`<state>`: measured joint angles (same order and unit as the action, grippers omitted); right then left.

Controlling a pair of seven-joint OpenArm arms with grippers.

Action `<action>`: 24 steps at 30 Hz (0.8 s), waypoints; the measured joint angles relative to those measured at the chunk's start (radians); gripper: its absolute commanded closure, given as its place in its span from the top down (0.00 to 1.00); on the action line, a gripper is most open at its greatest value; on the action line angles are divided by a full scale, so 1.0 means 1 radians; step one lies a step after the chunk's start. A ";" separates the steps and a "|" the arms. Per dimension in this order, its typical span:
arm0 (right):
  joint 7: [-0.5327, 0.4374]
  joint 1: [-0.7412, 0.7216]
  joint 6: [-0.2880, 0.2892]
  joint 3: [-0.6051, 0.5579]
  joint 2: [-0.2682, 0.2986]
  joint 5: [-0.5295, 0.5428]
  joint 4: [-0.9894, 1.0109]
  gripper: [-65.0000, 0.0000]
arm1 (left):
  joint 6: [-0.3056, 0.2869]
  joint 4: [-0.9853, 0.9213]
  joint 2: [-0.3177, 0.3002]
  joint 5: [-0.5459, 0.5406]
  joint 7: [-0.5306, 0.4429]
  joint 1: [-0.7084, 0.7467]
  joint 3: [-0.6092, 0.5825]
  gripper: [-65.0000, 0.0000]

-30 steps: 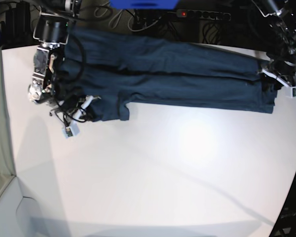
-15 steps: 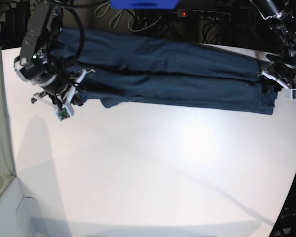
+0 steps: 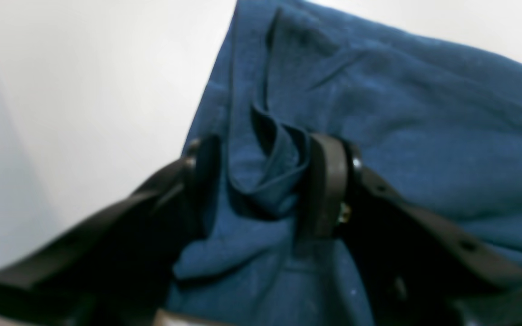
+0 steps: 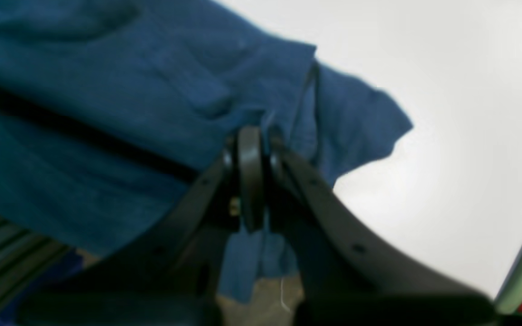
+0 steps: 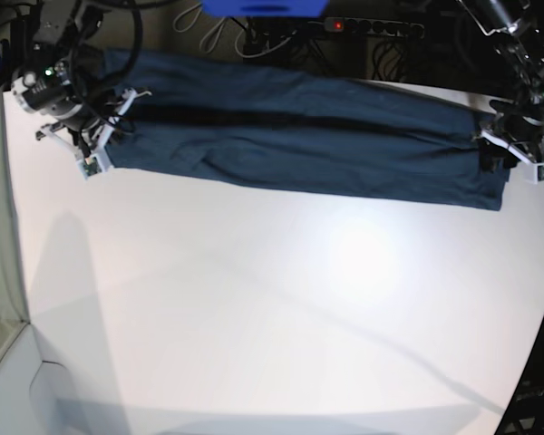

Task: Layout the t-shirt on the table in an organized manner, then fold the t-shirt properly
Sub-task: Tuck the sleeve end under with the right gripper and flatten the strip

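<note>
Through my left wrist camera, my left fingers (image 3: 261,190) stand partly apart with a bunched fold of the t-shirt (image 3: 379,113) caught between them; the fabric fills the gap and touches both pads, and the white desk (image 3: 84,90) shows to the left of the cloth. Through my right wrist camera, my right fingers (image 4: 252,176) are pressed together on a thin edge of the t-shirt (image 4: 129,90), whose loose corner hangs over the desk (image 4: 447,136) on the right. In the base view, the t-shirt (image 5: 308,136) lies stretched out as a long, narrow band along the far edge of the desk (image 5: 272,317), a dark crease running along its length. My right fingers (image 5: 95,149) hold its end at the view's left, and my left fingers (image 5: 499,154) hold the opposite end at the view's right.
</note>
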<state>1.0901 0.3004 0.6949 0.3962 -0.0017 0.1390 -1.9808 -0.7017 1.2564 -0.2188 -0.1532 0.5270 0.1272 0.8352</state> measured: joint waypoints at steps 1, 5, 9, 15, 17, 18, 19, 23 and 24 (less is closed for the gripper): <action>-0.002 0.004 0.000 0.000 0.000 -0.001 0.001 0.00 | 0.000 0.000 0.000 0.000 0.000 0.000 0.000 0.46; -0.005 0.002 0.000 -0.001 -0.001 0.000 0.040 0.00 | 0.000 0.000 0.000 0.000 0.000 0.000 0.000 0.46; -0.011 -0.005 0.000 -0.003 -0.001 0.000 0.119 0.00 | 0.000 0.000 0.000 0.000 0.000 0.000 0.000 0.46; -0.092 -0.016 0.000 -0.003 0.000 0.000 0.191 0.28 | 0.000 0.000 0.001 0.000 0.000 0.000 0.001 0.47; -0.116 -0.018 0.000 -0.001 0.002 0.001 0.204 0.42 | 0.000 0.000 0.001 -0.005 0.000 0.000 0.001 0.54; -0.130 -0.018 0.000 0.000 0.002 0.004 0.211 0.47 | 0.000 0.000 0.002 -0.006 0.000 0.000 0.001 0.59; -0.145 -0.018 -0.001 0.000 0.002 0.005 0.220 0.51 | -0.001 0.000 0.002 -0.008 0.000 0.000 0.001 0.64; -0.206 -0.058 0.000 0.000 0.007 0.025 0.287 0.54 | -0.001 0.000 0.003 -0.008 -0.001 0.000 0.000 0.76; -0.221 -0.080 0.000 0.000 0.007 0.028 0.315 0.54 | -0.001 0.000 0.003 -0.008 -0.005 0.000 0.000 0.76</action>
<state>0.8688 0.2199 0.6952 0.3965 0.0055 0.1669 -1.6653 -0.7029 1.2564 -0.2161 -0.1616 0.5224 0.1272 0.8356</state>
